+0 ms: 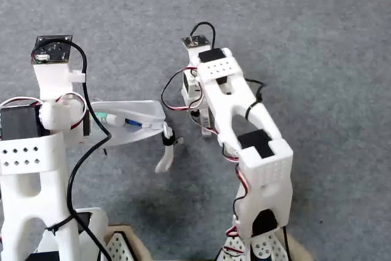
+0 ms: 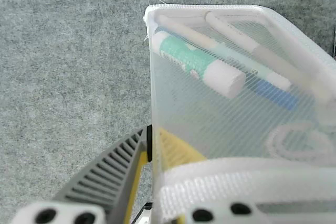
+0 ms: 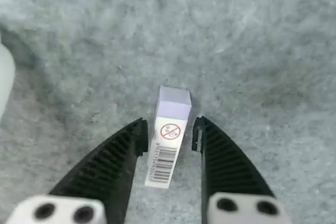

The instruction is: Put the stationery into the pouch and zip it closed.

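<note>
In the high view the left arm (image 1: 30, 151) covers the left end of the pouch (image 1: 137, 111), and the right arm (image 1: 263, 157) hides whatever lies under it. Both arms run off the bottom edge. The things inside the pouch are too small there to name.

In the left wrist view the pouch is cut off by an edge, and its near part sits behind the left gripper (image 2: 152, 156). Through the mesh a glue stick (image 2: 199, 64) and pens (image 2: 247, 51) look blurred. A pale loop (image 2: 299, 140) and a yellow patch (image 2: 176, 148) behind the pouch cannot be identified.

In the right wrist view a pale shape (image 3: 3, 77) is cut off by the edge.
</note>
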Controlling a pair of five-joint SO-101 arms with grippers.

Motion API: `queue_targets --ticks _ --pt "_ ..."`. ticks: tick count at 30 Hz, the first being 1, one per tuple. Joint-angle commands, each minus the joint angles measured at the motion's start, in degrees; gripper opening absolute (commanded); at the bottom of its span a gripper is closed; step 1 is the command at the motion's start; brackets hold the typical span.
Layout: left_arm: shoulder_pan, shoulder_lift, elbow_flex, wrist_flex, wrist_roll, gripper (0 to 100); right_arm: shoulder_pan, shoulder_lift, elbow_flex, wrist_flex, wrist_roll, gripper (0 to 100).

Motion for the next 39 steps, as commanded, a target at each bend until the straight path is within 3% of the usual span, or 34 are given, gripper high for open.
queue_targets --ticks 1,18,30,39 --pt "-1.0 -0.2 0.0 0.5 0.2 3 1.1 0.1 -3.4 -1.1 -0.5 14.8" --pt "-1.0 -0.2 0.0 0.5 0.2 3 1.1 6.8 -9.0 -0.8 0.0 14.3" --pt "-1.0 -0.2 0.0 0.5 0.2 3 3.3 6.5 -11.4 -0.9 0.1 3.0" --pt "-1.0 -0.2 0.0 0.5 0.2 3 2.8 6.5 -22.5 8.5 7.6 1.1"
